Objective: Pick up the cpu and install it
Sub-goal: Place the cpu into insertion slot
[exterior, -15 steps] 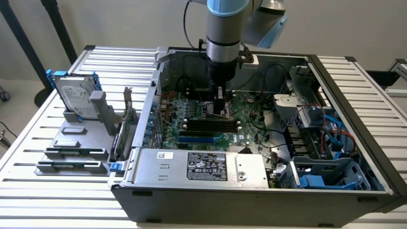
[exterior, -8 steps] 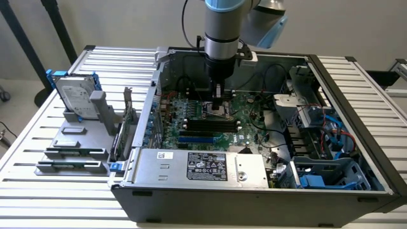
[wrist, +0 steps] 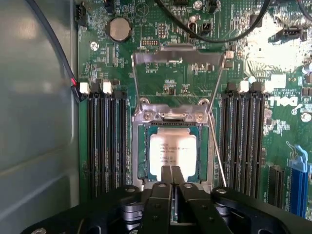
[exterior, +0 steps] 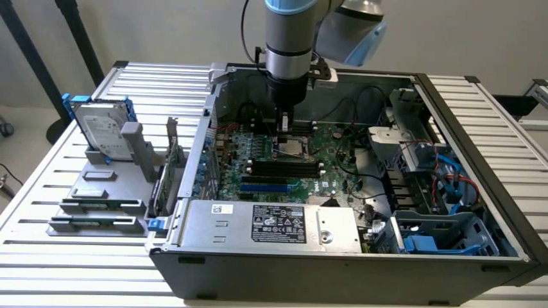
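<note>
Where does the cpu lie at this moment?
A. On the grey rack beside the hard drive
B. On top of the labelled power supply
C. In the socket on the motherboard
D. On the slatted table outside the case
C: the cpu lies flat inside the open socket on the motherboard, between the two banks of memory slots.

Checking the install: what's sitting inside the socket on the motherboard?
The cpu lies in the socket, metal top up. The shut pincer covers one edge; what lies underneath is hidden.
</note>
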